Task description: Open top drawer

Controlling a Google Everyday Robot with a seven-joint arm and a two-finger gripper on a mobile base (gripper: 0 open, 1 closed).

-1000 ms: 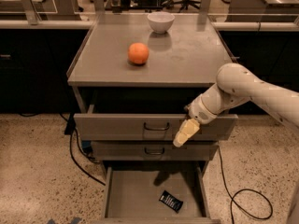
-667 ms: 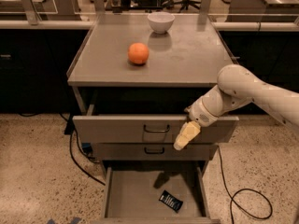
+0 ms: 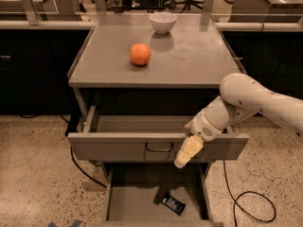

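My end effector (image 3: 182, 159) hanging at the front of the open top drawer (image 3: 113, 148), just right of its handle (image 3: 159, 148); grip state impossible to tell.

Nothing readable anywhere, not even on the dark packet (image 3: 173, 204) at bottom centre. The hand (image 3: 185, 154) is just right of centre, at the top drawer (image 3: 113, 148) front.

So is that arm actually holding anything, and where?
Cannot tell. The gripper sits at the front of the top drawer, just right of its handle, not on it; no grasp shows.
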